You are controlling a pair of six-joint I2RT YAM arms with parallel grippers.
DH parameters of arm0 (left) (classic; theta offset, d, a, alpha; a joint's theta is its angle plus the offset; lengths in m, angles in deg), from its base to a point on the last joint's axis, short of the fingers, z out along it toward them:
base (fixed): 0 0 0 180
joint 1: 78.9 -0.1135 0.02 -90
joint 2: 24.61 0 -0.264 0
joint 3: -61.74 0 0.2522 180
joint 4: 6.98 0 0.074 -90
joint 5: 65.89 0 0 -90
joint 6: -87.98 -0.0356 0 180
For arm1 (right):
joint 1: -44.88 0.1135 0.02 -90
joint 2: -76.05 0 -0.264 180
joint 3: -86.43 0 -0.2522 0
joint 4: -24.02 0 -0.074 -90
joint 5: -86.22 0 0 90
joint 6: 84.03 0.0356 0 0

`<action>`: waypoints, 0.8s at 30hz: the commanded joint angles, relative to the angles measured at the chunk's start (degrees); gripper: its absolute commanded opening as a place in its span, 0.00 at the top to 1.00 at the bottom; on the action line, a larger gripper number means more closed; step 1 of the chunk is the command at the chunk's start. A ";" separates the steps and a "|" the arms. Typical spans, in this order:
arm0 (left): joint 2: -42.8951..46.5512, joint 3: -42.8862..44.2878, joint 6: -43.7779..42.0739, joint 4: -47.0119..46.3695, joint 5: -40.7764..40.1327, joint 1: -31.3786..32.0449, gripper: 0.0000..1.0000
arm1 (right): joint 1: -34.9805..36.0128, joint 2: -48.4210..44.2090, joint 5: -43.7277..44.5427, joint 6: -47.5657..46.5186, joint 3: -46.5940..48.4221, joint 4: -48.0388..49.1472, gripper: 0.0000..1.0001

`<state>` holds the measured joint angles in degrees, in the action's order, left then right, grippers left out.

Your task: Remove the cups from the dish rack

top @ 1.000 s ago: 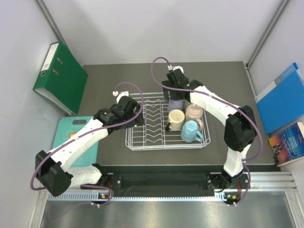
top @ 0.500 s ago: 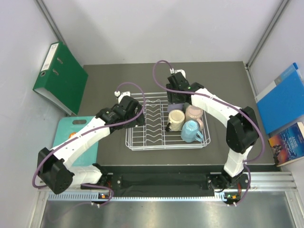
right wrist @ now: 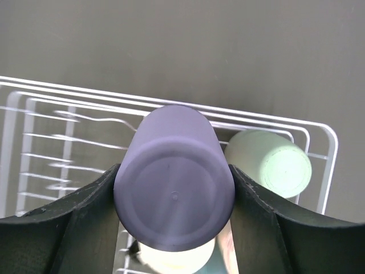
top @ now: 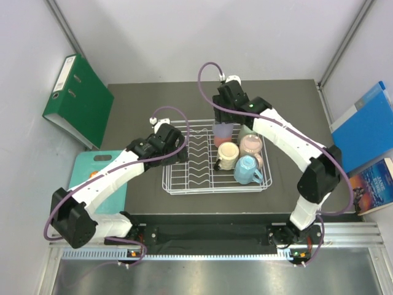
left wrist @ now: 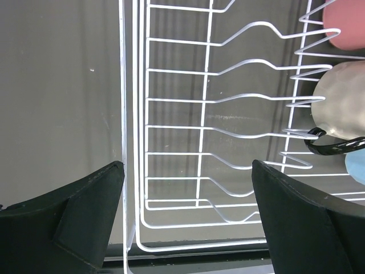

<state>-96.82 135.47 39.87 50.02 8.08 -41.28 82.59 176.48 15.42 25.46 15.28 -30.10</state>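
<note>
Five cups sit in the right half of the dish rack (top: 184,192): mint green (right wrist: 274,162), pink (top: 250,145), coral-pink, cream-yellow (top: 228,153) and the handled light blue (top: 247,169). The sixth, the lavender cup (right wrist: 174,200), is clamped between the fingers of the right gripper (right wrist: 174,188) at the rack's far end, just beside the mint one, its base facing the wrist camera. The left gripper (left wrist: 187,188) hangs spread wide and empty-handed at the rack's left wall, one finger outside it over the dark surface (left wrist: 57,85), the other over the prong row.
</note>
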 commanded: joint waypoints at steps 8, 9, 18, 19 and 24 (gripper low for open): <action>-2.33 8.41 -1.46 -4.31 -4.44 0.17 0.02 | -0.27 -15.68 -2.67 2.49 5.29 -0.34 1.00; -2.50 9.46 -1.72 -4.66 -4.88 0.17 0.02 | -0.19 -16.74 -2.94 2.49 3.89 1.06 1.00; 2.41 9.39 3.10 -17.65 2.02 -2.55 0.02 | -11.94 -30.96 -28.91 17.98 -18.32 22.83 1.00; 3.72 7.90 5.46 -20.97 4.58 -3.86 0.02 | -17.18 -32.12 -38.70 21.61 -22.19 27.83 1.00; 10.15 -4.93 14.26 -44.89 21.89 -8.96 0.02 | -22.77 -34.50 -52.85 39.36 -37.50 57.45 1.00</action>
<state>-90.54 136.87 45.84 26.35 15.88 -46.91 61.41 143.95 -19.09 47.84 -16.44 -1.13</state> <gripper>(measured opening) 0.982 0.635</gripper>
